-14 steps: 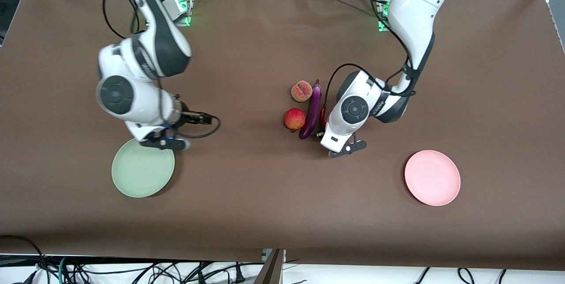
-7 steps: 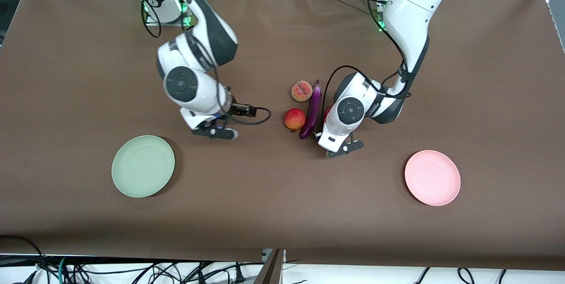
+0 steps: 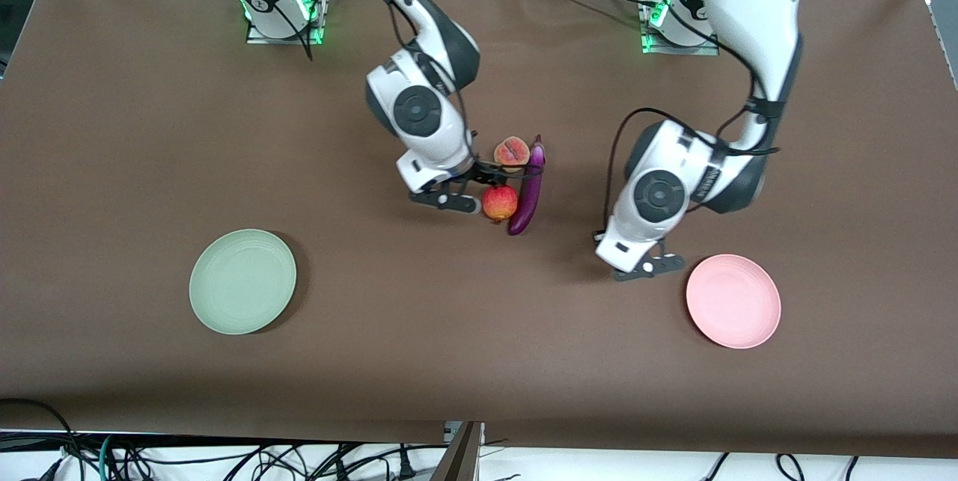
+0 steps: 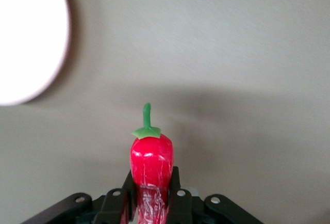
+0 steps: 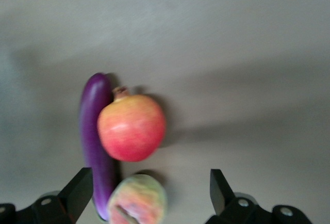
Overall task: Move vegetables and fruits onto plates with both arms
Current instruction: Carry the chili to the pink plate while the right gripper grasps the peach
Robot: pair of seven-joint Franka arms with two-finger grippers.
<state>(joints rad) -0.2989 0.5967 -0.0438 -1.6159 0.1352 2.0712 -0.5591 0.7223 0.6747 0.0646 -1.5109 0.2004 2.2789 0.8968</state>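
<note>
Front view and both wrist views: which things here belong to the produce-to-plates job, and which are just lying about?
Part of the job:
- chili pepper, clamped in the left gripper
- eggplant
- peach
- red-yellow fruit
- green plate
- pink plate
- right gripper, jaws open over the fruits

Lying about:
- cables along the table edge nearest the camera

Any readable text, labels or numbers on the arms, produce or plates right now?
None can be read.
Left arm: a small line of lettering on the dark joint band, too small to read.
Right arm: the same kind of marking, too small to read.
Eggplant, chili pepper, green plate, pink plate: no markings.
</note>
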